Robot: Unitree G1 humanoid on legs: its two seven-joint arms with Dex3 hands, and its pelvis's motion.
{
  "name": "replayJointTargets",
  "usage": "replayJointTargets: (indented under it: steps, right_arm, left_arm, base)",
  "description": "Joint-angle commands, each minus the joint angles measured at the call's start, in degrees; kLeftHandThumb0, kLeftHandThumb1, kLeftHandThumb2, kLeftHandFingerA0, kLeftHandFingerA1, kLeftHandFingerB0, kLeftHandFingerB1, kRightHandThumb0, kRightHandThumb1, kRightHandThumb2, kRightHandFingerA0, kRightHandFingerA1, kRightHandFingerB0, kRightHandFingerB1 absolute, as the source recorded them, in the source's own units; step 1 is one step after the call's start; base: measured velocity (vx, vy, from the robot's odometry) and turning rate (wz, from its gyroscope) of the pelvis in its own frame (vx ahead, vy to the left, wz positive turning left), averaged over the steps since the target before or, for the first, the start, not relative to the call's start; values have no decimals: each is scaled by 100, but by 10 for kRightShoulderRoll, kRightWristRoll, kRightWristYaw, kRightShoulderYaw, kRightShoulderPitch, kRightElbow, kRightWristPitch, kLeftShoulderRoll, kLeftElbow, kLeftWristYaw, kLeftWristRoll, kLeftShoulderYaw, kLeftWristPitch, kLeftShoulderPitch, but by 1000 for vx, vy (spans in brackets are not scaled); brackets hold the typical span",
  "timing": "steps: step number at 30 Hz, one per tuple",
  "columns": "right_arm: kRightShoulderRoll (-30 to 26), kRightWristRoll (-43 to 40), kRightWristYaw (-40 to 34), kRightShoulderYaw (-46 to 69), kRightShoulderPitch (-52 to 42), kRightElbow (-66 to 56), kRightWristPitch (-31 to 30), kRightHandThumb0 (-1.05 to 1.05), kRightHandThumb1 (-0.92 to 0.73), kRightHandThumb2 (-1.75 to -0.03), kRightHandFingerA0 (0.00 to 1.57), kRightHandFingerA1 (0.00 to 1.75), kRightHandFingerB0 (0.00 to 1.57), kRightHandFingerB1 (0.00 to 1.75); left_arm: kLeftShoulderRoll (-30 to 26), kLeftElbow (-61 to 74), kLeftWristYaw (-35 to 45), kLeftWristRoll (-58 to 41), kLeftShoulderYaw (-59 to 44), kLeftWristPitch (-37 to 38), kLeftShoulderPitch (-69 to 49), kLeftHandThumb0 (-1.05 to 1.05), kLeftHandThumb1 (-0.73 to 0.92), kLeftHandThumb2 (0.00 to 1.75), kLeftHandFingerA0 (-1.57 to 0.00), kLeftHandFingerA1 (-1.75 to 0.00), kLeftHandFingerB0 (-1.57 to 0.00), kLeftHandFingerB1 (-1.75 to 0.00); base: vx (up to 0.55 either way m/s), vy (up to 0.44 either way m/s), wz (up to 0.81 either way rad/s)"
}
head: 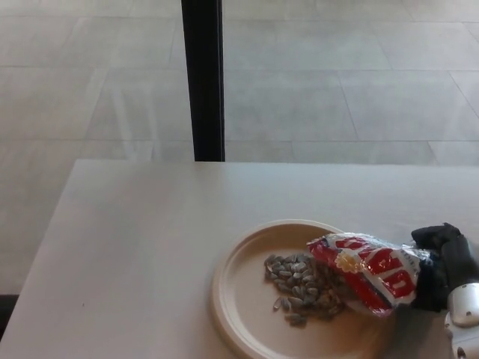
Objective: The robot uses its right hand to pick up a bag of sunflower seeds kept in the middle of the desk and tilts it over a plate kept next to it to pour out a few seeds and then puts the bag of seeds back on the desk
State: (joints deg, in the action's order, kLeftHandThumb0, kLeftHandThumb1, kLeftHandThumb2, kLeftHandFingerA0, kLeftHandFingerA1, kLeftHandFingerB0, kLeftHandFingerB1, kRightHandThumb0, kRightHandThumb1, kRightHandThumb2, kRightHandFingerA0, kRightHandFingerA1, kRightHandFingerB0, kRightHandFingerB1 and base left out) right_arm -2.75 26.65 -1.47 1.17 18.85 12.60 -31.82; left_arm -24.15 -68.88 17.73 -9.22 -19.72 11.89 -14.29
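At the near edge of the head view, a round beige plate sits on the pale desk, its lower rim cut off by the bottom of the frame. A heap of grey striped sunflower seeds lies on the plate, right of its centre, with a few loose seeds scattered at the heap's near side. Over the right part of the plate lies the bag of seeds, red and white with a yellow mark, tipped on its side with its mouth end pointing left toward the heap; the mouth is touching or just above the seeds, which of the two cannot be determined. The right hand enters from the right edge of the frame, its black fingers closed around the bag's right end, gripping it; a white wrist section shows below the hand at the lower right corner. The left hand does not appear. The remainder of the desk surface to the left and behind the plate is plain. Beyond the far edge of the desk, a tiled grey floor extends away, and a black vertical post rises from behind the desk edge to the top of the frame, left of centre.
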Motion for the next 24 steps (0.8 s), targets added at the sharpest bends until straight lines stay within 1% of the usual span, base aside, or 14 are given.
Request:
replayJointTargets:
  steps: [1,2,3,10,11,12,14,16,19,20,21,22,23,24]
  right_arm:
    - [-56,-60,146,-45,-42,-26,17,-67,-49,-67,0,0,4,16]
    - [-63,-57,150,-50,-51,-37,14,-74,-44,-63,0,0,3,5]
    - [-71,-52,152,-56,-54,-40,14,-74,-43,-61,0,0,0,3]
    - [-119,-43,168,-78,-66,-59,-9,-68,-34,-59,0,0,0,0]
    - [-128,-49,175,-76,-69,-64,-6,-74,-47,-73,0,24,0,2]
    - [-144,-55,187,-74,-75,-73,0,-66,-33,-58,0,0,0,0]
    - [-152,-60,191,-76,-78,-78,1,-66,-33,-58,0,0,0,0]
    - [-192,-62,217,-77,-97,-103,20,-70,-45,-77,0,30,0,7]
    - [-220,-62,229,-84,-106,-115,29,-72,-43,-79,0,34,0,11]
    - [-237,-69,242,-78,-114,-129,33,-81,-37,-63,0,0,0,0]
    - [-253,-75,253,-72,-122,-141,36,-81,-37,-63,0,0,0,0]
    - [-265,-76,256,-67,-129,-151,39,-82,-36,-64,0,0,0,0]
    - [-276,-82,258,-58,-139,-163,45,-81,-33,-63,0,0,0,0]
    - [-283,-90,258,-47,-149,-173,55,-73,-45,-82,0,32,0,8]
  left_arm:
    - [0,-4,-13,0,-4,18,-5,-35,59,118,-17,-62,-11,-56]
    - [1,-4,-16,-3,-6,11,-4,-64,79,77,-24,-69,-22,-56]
    - [1,-1,-10,-8,-10,10,-6,-35,59,118,-18,-62,-11,-56]
    - [4,-8,-10,-9,-13,7,-1,-35,60,118,-16,-62,-10,-56]
    - [6,-8,-6,-16,-19,3,1,-35,61,119,-16,-61,-10,-56]
    - [7,-3,-4,-16,-20,7,-3,-36,59,118,-16,-62,-11,-56]
    - [8,-2,-3,-15,-22,9,-5,-36,59,118,-16,-62,-11,-56]
    - [9,6,-7,-13,-22,10,-11,-34,63,120,-18,-63,-12,-57]
    - [10,10,-1,-15,-25,16,-16,-34,62,119,-17,-62,-11,-57]
    - [9,9,-2,-16,-26,11,-13,-34,63,120,-17,-62,-11,-56]
    - [8,8,-4,-12,-23,12,-13,-34,62,119,-17,-62,-11,-56]
    - [7,3,-8,-8,-21,11,-10,-61,81,77,-23,-69,-21,-56]
    - [6,1,-11,-4,-18,10,-8,-59,81,77,-24,-69,-22,-56]
    - [5,-1,-15,-2,-16,8,-7,-59,81,77,-23,-69,-21,-56]
  base:
    - [0,0,0]
    - [0,0,0]
    - [0,0,0]
    - [0,0,0]
    - [0,0,0]
    - [0,0,0]
    - [0,0,0]
    - [0,0,0]
    - [0,0,0]
    - [0,0,0]
    - [0,0,0]
    - [0,0,0]
    - [0,0,0]
    - [0,0,0]
